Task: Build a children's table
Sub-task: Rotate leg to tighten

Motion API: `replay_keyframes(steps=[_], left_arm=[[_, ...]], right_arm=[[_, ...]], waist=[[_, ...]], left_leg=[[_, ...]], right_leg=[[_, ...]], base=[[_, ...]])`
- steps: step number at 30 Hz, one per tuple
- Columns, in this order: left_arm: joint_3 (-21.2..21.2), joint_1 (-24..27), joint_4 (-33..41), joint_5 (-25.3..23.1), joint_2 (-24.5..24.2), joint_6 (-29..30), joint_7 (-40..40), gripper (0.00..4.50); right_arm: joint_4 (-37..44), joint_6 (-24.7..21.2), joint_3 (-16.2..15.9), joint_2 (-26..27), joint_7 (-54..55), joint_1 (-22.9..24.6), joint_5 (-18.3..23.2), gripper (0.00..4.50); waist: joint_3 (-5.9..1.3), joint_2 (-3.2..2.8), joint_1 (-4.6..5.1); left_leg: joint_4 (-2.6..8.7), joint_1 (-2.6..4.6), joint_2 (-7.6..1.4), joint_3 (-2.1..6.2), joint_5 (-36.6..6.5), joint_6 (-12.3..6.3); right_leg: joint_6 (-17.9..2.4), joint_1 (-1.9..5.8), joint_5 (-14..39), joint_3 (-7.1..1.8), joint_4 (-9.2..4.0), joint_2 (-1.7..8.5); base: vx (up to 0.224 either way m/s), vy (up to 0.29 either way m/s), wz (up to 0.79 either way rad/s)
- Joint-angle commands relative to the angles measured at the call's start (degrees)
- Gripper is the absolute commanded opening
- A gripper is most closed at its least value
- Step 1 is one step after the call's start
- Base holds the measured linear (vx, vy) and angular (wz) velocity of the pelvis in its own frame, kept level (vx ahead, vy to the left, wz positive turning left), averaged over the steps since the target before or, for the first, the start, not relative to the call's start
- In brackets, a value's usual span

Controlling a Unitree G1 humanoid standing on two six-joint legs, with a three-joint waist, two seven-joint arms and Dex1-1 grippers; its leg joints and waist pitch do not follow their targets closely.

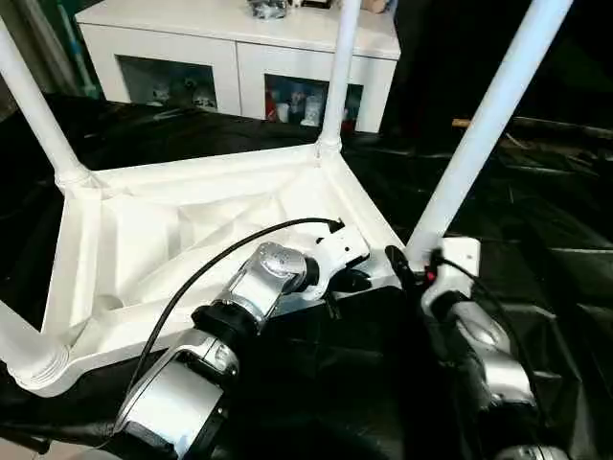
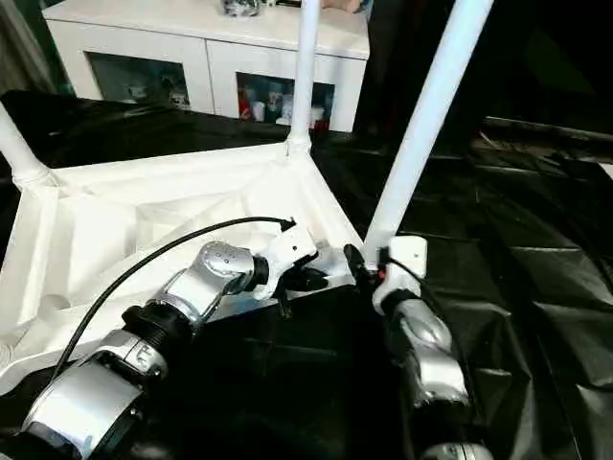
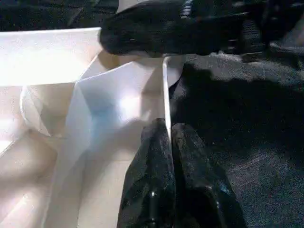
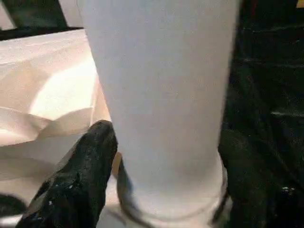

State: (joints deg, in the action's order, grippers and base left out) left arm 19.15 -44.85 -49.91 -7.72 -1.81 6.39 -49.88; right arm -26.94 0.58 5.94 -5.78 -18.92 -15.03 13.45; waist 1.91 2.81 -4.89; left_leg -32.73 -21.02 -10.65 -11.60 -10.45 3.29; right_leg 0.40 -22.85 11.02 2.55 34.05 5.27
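- The robot's two silver forearms fill the near part of the head views, the left one trailing a black cable.
- The left gripper [image 1: 352,280] reaches forward to the near right rim of the children's table [image 1: 172,240], a small white plastic table lying upside down with its ribbed underside facing up.
- In the left wrist view the left gripper's two black fingers [image 3: 156,180] are pressed together with the table's thin white edge wall meeting their tips; I cannot tell whether the wall is actually pinched between them.
- The right gripper [image 1: 414,264] sits at the table's near right corner, its two black fingers standing on either side of the base of the near right leg [image 1: 488,125], a long white tapered tube rising steeply up and to the right.
- In the right wrist view one black finger [image 4: 80,180] lies against the tube's side just above its socket, and the other shows dark on the opposite side, so the gripper is around the leg.
- Three more white tube legs stand in the other corner sockets: far right leg [image 1: 337,77], far left leg [image 1: 34,105] and near left leg [image 1: 19,345].
- The table rests on the large work table covered in wrinkled black cloth [image 1: 546,249].
- Beyond it stands a white cabinet with glass doors [image 1: 239,53], small items visible behind the glass.
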Motion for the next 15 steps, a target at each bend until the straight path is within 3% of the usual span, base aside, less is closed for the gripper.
replay_keyframes(steps=[1,6,7,9,11,13,15], left_arm=[[-0.65,1.59,-0.54,1.48,0.67,-3.14,-0.15,0.00],[-2.11,3.49,2.45,3.94,0.86,-6.75,-2.38,0.00],[-2.08,4.63,4.73,4.42,0.43,-7.95,-3.20,0.00],[-2.17,5.14,6.03,4.87,0.09,-8.07,-3.94,0.00],[-2.96,6.20,9.50,6.43,-0.51,-5.77,-5.17,0.37],[-3.49,7.15,12.57,7.81,-1.09,-3.27,-6.51,0.44],[-3.69,8.81,17.27,8.94,-2.50,-0.48,-8.15,0.71]], right_arm=[[2.59,-1.59,-2.15,-0.42,-2.21,1.77,0.25,3.74],[14.38,-4.80,-2.35,-5.23,-8.09,8.52,3.08,3.81],[20.47,-6.53,-2.35,-8.19,-12.34,12.87,5.06,3.81],[23.08,-7.18,-2.34,-9.74,-14.22,14.94,5.85,3.81],[27.86,-8.79,-2.30,-12.67,-17.44,18.81,7.56,3.88],[30.50,-9.78,-2.30,-14.28,-18.97,20.90,8.60,3.88],[33.90,-11.15,-2.51,-16.25,-20.54,23.31,9.66,3.88]], waist=[[-2.04,1.01,0.18],[-1.87,1.45,-0.33],[-1.92,1.37,-0.67],[-2.07,1.52,-0.76],[-2.13,1.54,-0.69],[-1.96,1.82,-0.42],[-1.31,2.53,-0.42]], left_leg=[[3.95,0.42,-2.61,1.18,-13.04,-4.58],[4.01,0.30,-2.70,1.31,-13.52,-4.84],[3.85,0.60,-2.96,1.17,-13.10,-5.68],[3.69,0.19,-2.98,1.23,-11.31,-6.48],[3.44,0.17,-3.14,1.18,-8.42,-7.66],[3.45,0.07,-3.19,1.15,-7.84,-7.88],[3.54,0.04,-3.18,0.98,-9.31,-7.87]], right_leg=[[-10.45,2.06,11.93,-1.97,-4.52,3.17],[-8.44,2.23,15.27,-2.11,-4.87,3.31],[-9.18,1.96,12.25,-2.27,-4.63,3.15],[-9.83,2.32,8.08,-2.21,-4.06,3.08],[-11.85,2.27,0.92,-2.08,-3.32,3.05],[-13.18,2.39,-0.94,-2.01,-3.08,3.06],[-13.33,2.31,1.69,-2.05,-3.46,3.07]], base=[[0.000,0.000,0.00],[0.000,0.000,0.00],[0.000,0.000,0.00],[0.000,0.000,0.00],[0.000,0.000,0.00],[0.000,0.000,0.00],[0.000,0.000,0.00]])
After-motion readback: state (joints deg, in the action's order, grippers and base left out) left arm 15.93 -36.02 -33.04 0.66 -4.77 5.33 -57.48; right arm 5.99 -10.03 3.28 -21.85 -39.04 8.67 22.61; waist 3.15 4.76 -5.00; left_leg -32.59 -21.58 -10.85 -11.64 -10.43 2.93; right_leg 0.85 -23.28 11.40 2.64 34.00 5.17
